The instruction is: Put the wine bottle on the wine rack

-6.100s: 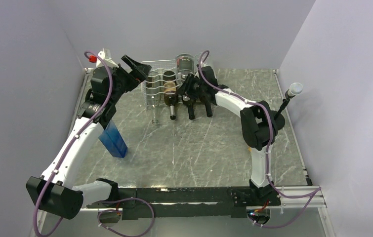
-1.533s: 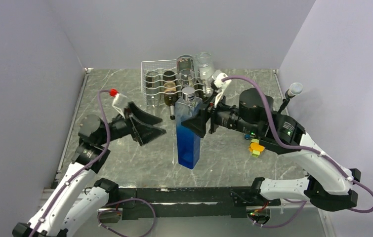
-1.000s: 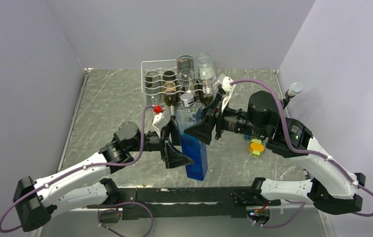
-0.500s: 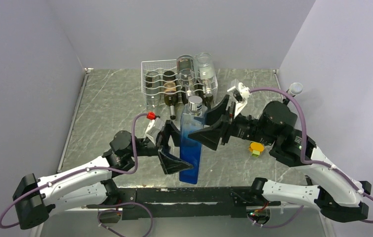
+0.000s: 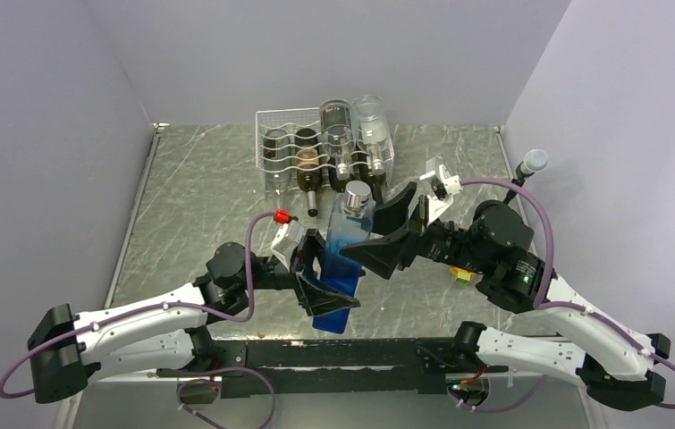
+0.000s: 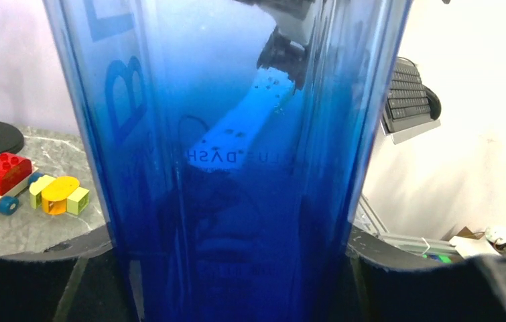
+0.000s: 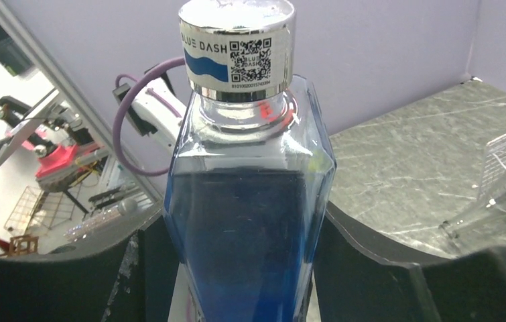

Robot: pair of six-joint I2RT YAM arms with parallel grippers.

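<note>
Gripping the lower body of the blue wine bottle (image 5: 342, 246), the left tool (image 5: 322, 279) had its fingers (image 5: 329, 299) closed tight against the glass, in front of the wine rack (image 5: 273, 121) and well apart from it. The bottle stood tilted, its silver cap (image 5: 355, 193) leaning toward the rack, whose cradles carried several other bottles (image 5: 335, 121). Farther right, also in front of the rack, the right tool (image 5: 365, 232) clasped the bottle's shoulder, its half-spread fingers (image 5: 378, 253) touching both sides.
</note>
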